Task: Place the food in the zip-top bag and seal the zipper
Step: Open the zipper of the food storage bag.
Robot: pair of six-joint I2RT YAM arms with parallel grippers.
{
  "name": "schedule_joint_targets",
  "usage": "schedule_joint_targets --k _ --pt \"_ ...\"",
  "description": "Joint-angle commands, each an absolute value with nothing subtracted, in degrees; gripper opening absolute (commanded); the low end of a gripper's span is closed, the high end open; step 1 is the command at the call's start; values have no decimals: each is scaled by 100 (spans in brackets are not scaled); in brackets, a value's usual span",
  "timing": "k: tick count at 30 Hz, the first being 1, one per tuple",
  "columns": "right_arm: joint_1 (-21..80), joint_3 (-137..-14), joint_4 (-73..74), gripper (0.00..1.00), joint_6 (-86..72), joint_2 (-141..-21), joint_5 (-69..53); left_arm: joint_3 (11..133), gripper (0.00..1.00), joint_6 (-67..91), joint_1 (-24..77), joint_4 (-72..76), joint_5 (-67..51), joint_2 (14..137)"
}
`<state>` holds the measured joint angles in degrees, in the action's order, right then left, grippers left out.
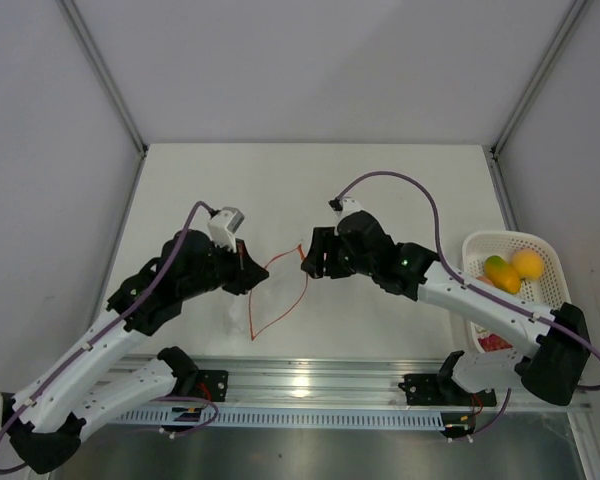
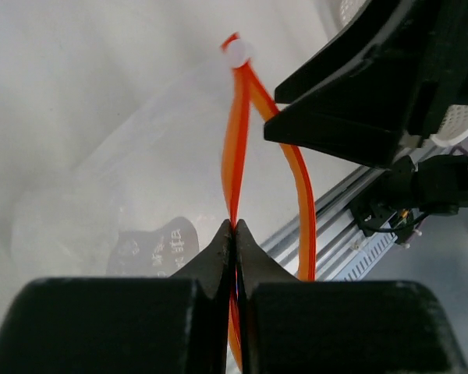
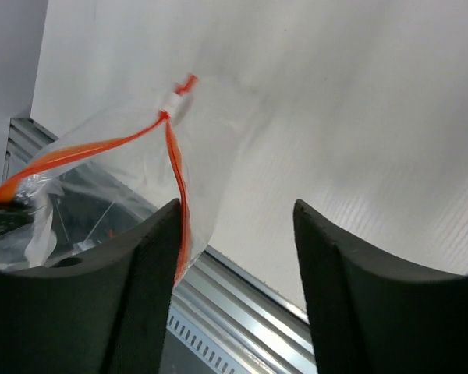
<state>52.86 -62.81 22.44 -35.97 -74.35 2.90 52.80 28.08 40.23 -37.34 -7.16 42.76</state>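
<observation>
The clear zip-top bag hangs lifted above the table centre, its mouth spread open; its orange-red zipper forms a loop. My left gripper is shut on one side of the zipper, whose white tab shows at the far end. My right gripper is open, next to the other side of the zipper, with the bag by its left finger. The food lies in the white mesh basket at right: a lime-green fruit, yellow-orange ones and a red one.
An aluminium rail runs along the table's near edge under the bag. Grey walls close in the table at left, right and back. My right arm crosses in front of the basket.
</observation>
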Motion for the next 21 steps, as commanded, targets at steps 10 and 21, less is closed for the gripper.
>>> schedule_joint_targets --k 10,21 --pt "4317 -6522 4419 99 -3823 -5652 1581 4913 0 2918 4104 -2654 -958 4807" --pt "1189 -5679 5537 99 -4306 -5045 2232 4878 0 2927 4148 -2408 -1178 5045"
